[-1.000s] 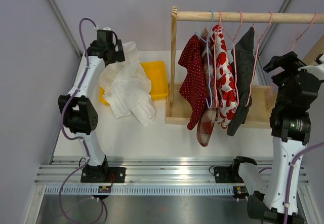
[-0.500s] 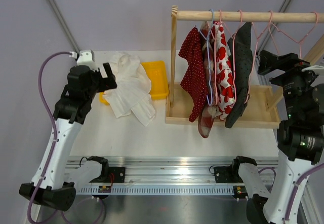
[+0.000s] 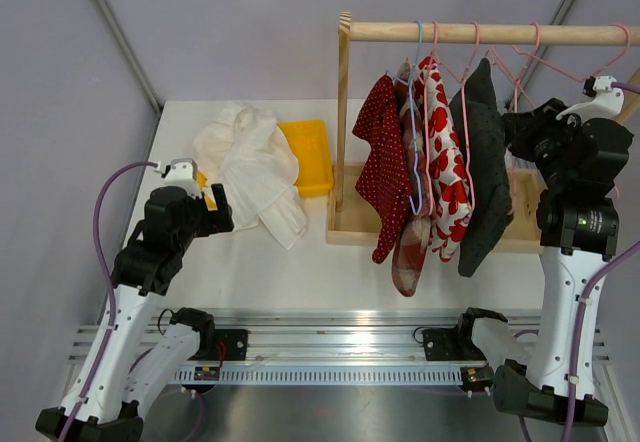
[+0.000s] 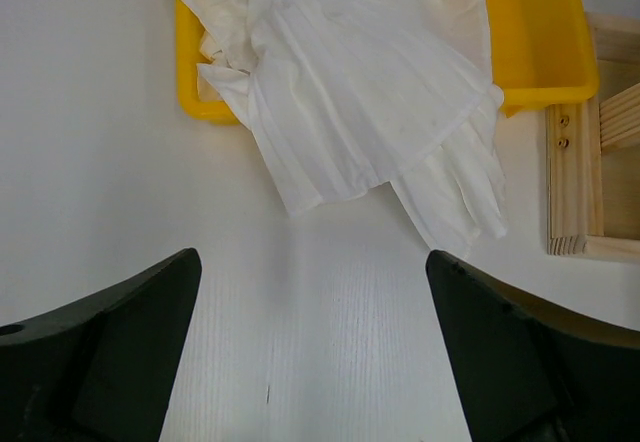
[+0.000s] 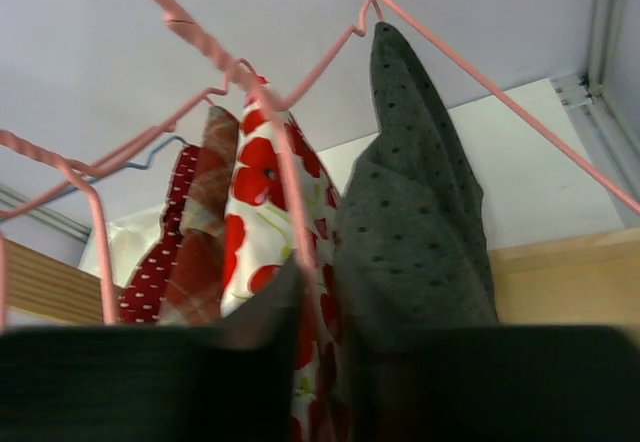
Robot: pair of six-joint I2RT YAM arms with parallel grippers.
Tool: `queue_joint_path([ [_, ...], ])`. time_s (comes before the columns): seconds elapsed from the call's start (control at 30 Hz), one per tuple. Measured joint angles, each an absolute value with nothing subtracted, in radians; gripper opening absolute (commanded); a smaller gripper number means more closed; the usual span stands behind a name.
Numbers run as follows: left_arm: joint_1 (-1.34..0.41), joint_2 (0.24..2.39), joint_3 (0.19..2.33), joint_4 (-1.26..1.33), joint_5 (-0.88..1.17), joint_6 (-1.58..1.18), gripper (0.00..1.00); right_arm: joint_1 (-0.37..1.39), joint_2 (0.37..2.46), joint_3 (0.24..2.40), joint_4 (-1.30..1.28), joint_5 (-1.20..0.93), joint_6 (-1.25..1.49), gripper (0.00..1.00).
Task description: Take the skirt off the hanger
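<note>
Right wrist: dotted grey skirt (image 5: 420, 222) on pink wire hanger (image 5: 480, 95); left end effector (image 4: 312, 262) spread, right end effector (image 5: 325, 322) unclear.

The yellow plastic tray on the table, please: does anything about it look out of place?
Yes. A crumpled white pleated garment overflows the yellow plastic tray, draping over its near rim onto the white table.

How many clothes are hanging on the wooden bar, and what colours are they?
Red one with white dots: 1
Red-brown checked one: 1
White one with red flowers: 1
Dark grey dotted one: 1
Total: 4
</note>
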State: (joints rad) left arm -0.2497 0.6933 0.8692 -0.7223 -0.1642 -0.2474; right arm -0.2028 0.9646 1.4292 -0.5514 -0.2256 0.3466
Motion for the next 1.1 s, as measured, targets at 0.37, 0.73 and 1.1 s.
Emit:
queue_joint_path([
  [0.37, -0.389, 0.805, 1.074, -0.777, -0.222, -0.233, 0.99, -0.2, 0.968, 1.468, -0.58, -0.227, 0.361, 0.0],
  [0.73, -1.095, 1.128, 1.681, -0.635, -0.309, -0.047, 0.99, -0.2, 0.853, 1.59, -0.696, -0.265, 0.415, 0.0],
  [1.1, -1.407, 1.365, 1.654, -0.366, -0.18, 0.074, 0.99, -0.185, 0.55, 1.58, -0.855, -0.318, 0.52, 0.0],
])
